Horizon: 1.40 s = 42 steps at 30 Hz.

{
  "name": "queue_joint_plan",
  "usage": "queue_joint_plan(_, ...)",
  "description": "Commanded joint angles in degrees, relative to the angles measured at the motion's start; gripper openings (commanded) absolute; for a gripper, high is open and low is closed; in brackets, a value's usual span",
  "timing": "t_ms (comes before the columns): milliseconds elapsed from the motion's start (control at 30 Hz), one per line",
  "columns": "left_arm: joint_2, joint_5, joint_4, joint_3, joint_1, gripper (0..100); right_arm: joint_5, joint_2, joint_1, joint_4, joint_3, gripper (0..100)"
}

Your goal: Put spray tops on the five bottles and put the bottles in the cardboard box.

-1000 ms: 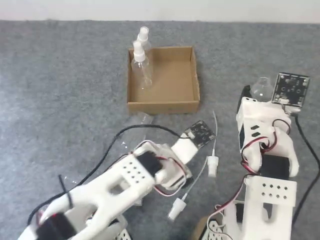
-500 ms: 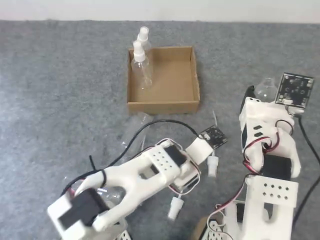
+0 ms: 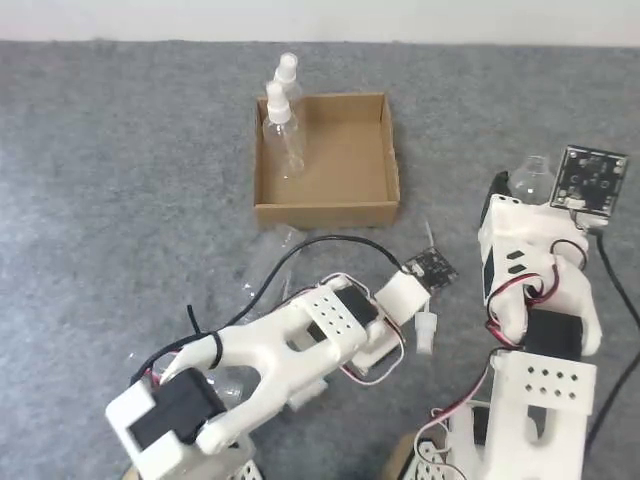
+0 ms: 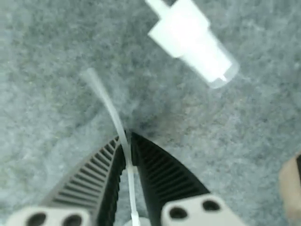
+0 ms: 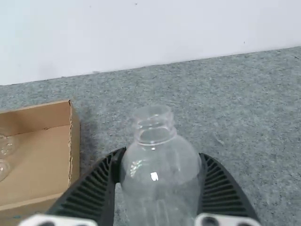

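My left gripper (image 4: 124, 139) is shut on the thin dip tube (image 4: 106, 101) of a white spray top, low over the carpet. A second spray top (image 4: 193, 40) lies loose just beyond it, also seen from above as a spray top (image 3: 425, 330) beside the left arm. My right gripper (image 5: 161, 154) is shut on a clear, uncapped bottle (image 5: 153, 127), held upright at the right of the table (image 3: 530, 178). The cardboard box (image 3: 370, 205) sits at the back with two capped bottles (image 3: 280, 125) standing in its far left corner.
A clear uncapped bottle (image 3: 285, 240) lies on the grey carpet in front of the box, and another bottle (image 3: 228, 385) lies under the left arm. A black cable (image 3: 300, 250) loops over the carpet near the left arm. A white wall borders the far side.
The left arm swung right and down over the two loose spray tops, and now hides the nearer one. The right arm with its bottle shifted slightly, then held still.
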Motion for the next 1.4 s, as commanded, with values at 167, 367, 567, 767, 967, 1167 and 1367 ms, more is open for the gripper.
queue_joint_plan(167, -0.7, 0.26, 6.68, -10.24, -10.73, 1, -0.53, -1.71, 0.4, -1.36, -0.79, 13.6)
queue_joint_plan(367, -0.7, 0.26, 8.79, -14.29, -18.99, 1, -0.53, -1.71, 0.4, -1.36, -0.79, 13.6)
queue_joint_plan(567, -0.79, 0.7, 12.04, -18.59, -27.6, 1, -0.53, -1.71, 0.31, -1.36, -0.79, 13.6)
queue_joint_plan(767, -0.79, 0.79, 12.75, -20.26, -34.81, 1, -0.53, -1.71, 0.31, -1.36, -0.79, 13.6)
queue_joint_plan(967, -6.86, 0.88, 12.57, -18.07, -41.05, 1, -0.53, -1.63, 0.31, -1.36, -0.79, 13.6)
queue_joint_plan(1167, -17.05, 0.88, 12.22, -11.65, -45.89, 1, -0.53, -1.63, 0.04, -1.36, -0.7, 13.6)
queue_joint_plan(1367, -19.52, 0.35, 12.84, -8.84, -46.86, 11, -0.18, -1.63, -1.8, -1.36, -0.09, 13.7)
